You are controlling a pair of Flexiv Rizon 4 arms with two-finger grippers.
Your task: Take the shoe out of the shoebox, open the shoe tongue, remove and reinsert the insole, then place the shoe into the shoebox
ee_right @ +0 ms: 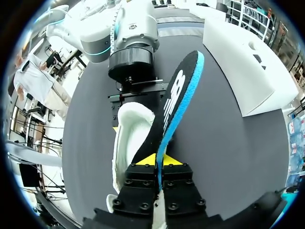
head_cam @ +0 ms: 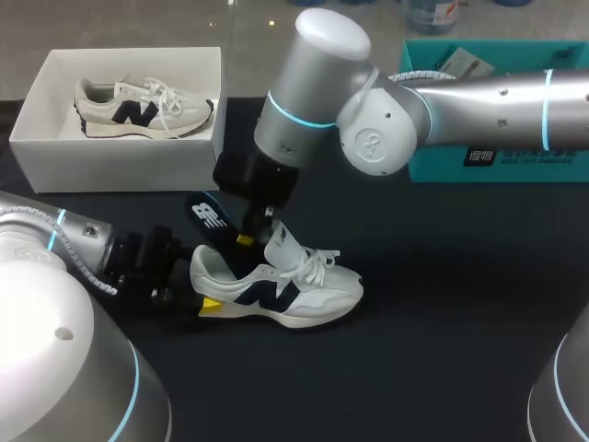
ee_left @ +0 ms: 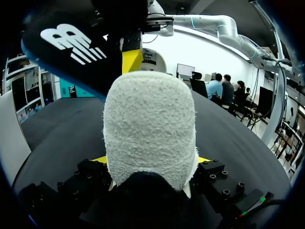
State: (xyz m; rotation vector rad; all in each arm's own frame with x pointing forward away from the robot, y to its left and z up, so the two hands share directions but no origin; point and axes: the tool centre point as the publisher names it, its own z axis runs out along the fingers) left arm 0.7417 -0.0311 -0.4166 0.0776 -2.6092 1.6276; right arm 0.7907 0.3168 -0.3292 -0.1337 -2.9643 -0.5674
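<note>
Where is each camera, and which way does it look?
Head: above and behind, looking down at the table; left arm and right arm show.
Left wrist: on the left arm, facing the shoe heel; left gripper shows, shut on it.
Right wrist: on the right arm, looking along the insole; right gripper shows, shut on it.
Shared: all three show shoe and insole.

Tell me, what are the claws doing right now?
Left claw shut on shoe heel. Right claw shut on insole, over shoe. Nothing blocking.
</note>
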